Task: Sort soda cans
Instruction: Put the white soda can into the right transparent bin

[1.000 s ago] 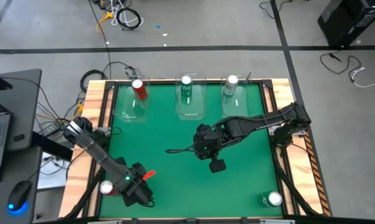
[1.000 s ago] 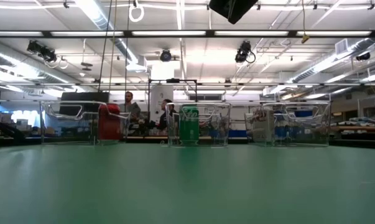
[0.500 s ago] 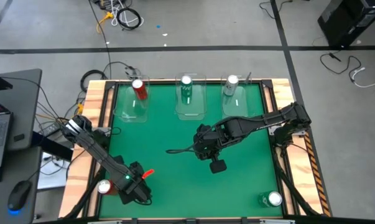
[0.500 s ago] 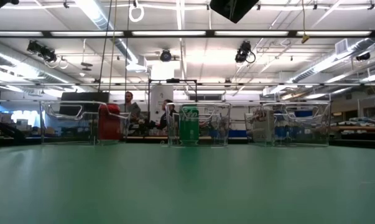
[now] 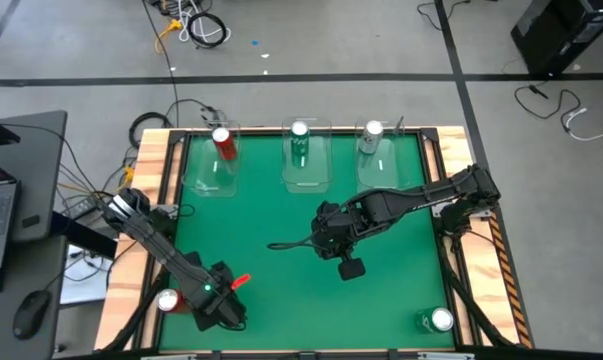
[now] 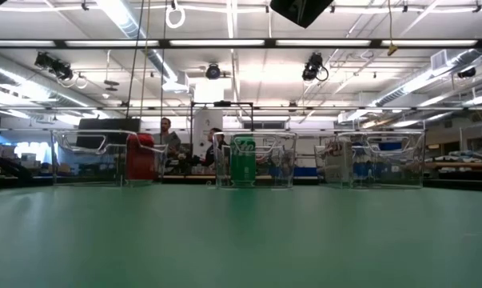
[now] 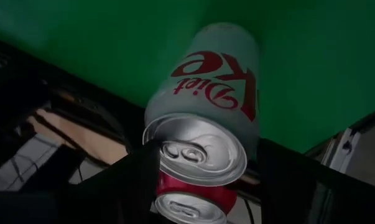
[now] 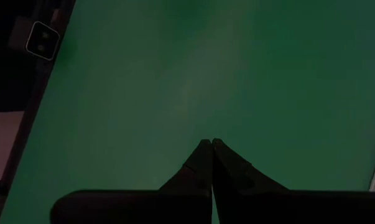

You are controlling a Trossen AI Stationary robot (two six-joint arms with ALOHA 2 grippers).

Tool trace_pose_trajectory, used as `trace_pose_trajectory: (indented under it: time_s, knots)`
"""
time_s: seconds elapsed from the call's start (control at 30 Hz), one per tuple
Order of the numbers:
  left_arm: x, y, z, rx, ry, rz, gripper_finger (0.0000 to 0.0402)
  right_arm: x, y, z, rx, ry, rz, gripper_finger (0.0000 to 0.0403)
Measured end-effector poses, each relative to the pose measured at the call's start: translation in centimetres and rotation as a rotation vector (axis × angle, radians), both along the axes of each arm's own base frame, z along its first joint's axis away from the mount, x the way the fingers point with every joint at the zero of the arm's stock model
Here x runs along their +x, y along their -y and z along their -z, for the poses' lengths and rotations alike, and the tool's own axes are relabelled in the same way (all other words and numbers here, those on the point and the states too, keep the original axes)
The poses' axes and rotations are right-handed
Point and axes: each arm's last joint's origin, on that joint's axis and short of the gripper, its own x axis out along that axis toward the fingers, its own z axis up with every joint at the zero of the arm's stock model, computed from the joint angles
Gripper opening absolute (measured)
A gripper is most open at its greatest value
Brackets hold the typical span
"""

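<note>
Green felt, high view: my left gripper (image 5: 213, 305) has barely moved at the near-left corner since a second ago, over the white can (image 5: 168, 299). Left wrist view: fingers (image 7: 128, 186) narrowing either side of that can (image 7: 203, 112), red can (image 7: 190, 200) behind; contact unclear. Right gripper (image 8: 210, 144) clenched, empty, mid-table.

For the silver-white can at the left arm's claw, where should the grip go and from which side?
Grip the silver-white can across its round body, below the rim, coming from above with one finger either side. It stands upright, with a red can close beside it, so a top-down approach seems safest. The left claw already straddles it.
</note>
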Motion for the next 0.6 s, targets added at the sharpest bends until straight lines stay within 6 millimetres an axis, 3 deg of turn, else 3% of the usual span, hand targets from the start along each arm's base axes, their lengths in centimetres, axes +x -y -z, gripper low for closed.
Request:
trace_pose_trajectory:
  time_s: [0.27, 0.6]
  knots:
    - [0.61, -0.08, -0.99, -0.015, 0.024, -0.069, 0.0279, -0.01, 0.00, 0.00, 0.000, -0.001, 0.000, 0.0014]
    - [0.19, -0.40, -0.46, 0.006, -0.026, -0.082, 0.0283, -0.02, 0.00, 0.01, -0.001, -0.003, -0.001, 0.0016]
